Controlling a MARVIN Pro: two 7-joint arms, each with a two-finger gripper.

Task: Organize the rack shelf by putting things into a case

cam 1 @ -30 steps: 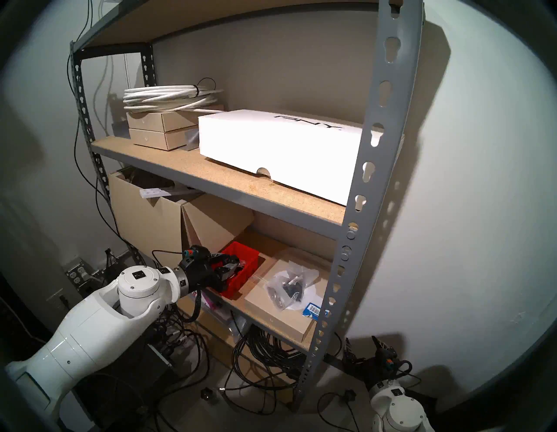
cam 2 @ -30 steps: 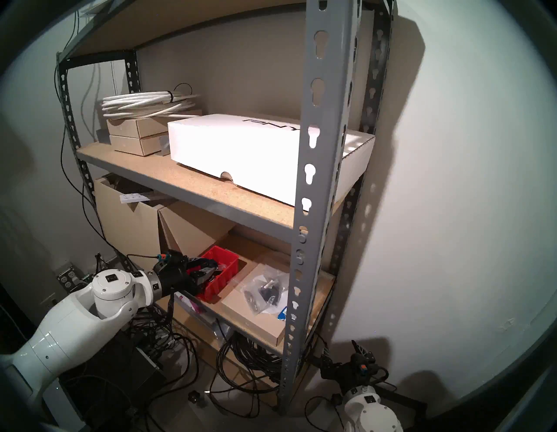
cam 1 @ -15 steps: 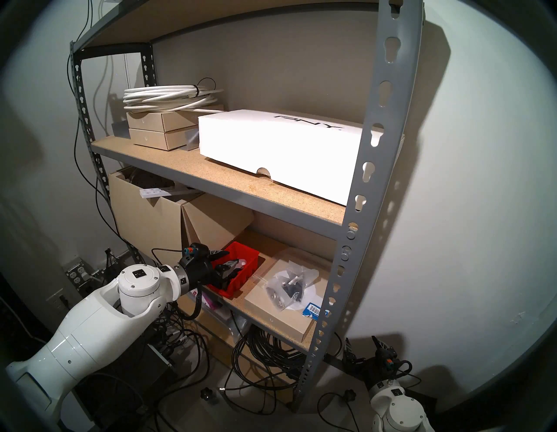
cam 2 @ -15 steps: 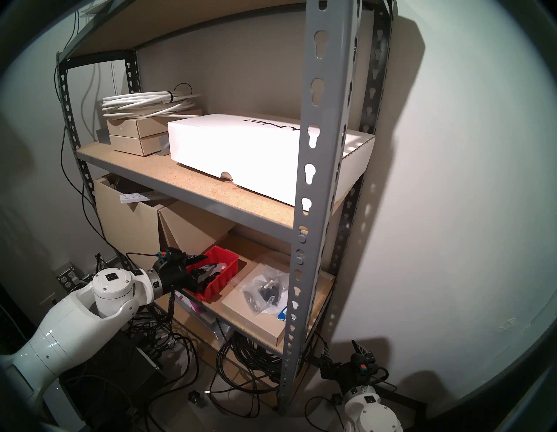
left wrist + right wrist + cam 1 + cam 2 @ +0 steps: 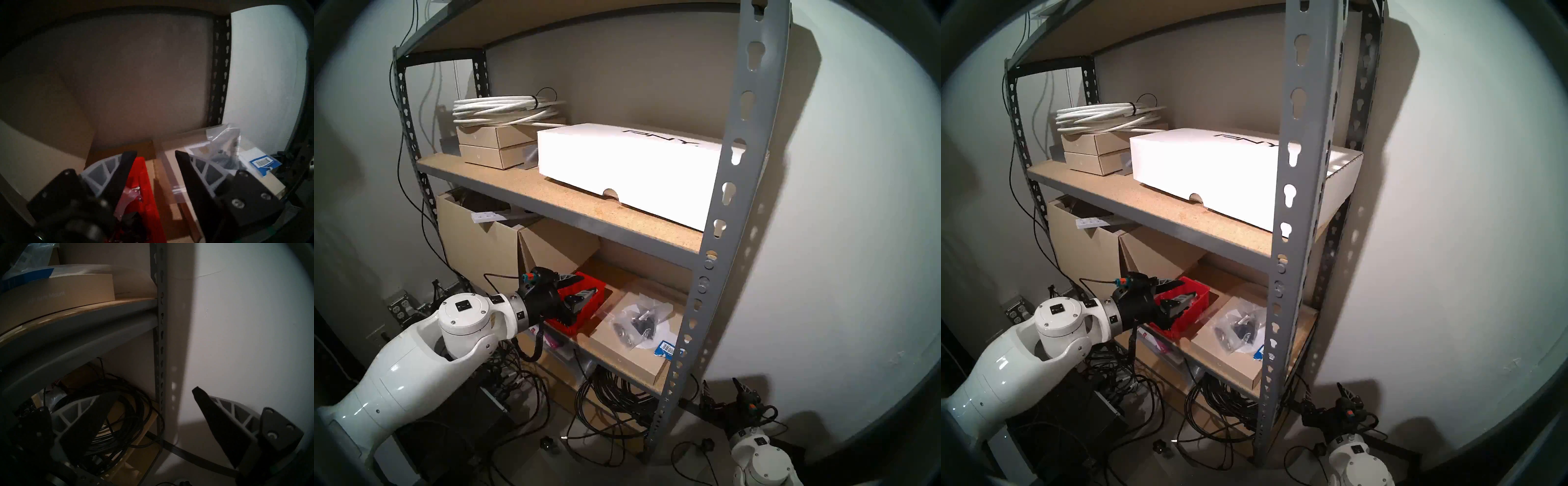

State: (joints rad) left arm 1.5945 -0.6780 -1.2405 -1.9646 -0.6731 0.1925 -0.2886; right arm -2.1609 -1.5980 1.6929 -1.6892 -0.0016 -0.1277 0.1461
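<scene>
The grey rack shelf (image 5: 721,203) holds the red case (image 5: 585,310) on its lower board, also seen in the left wrist view (image 5: 144,186). My left gripper (image 5: 585,286) is open and empty, hovering just above the case's near end (image 5: 155,152). A clear bag (image 5: 127,196) lies inside the case. Another clear bag of black parts (image 5: 636,322) lies on a flat tan box to the right, also visible in the left wrist view (image 5: 222,146). My right gripper (image 5: 721,388) is open and empty, low beside the rack's right upright (image 5: 153,392).
A blue barcode card (image 5: 665,348) lies on the flat tan box (image 5: 636,359). Tall cardboard boxes (image 5: 483,244) stand left of the case. A white PNY box (image 5: 629,163), small tan boxes (image 5: 493,149) and a white cable coil (image 5: 504,108) fill the upper shelf. Black cables (image 5: 612,393) lie below.
My left gripper opened inside the red case, left a clear bag there, and has risen above the case's rim. The right arm has not moved.
</scene>
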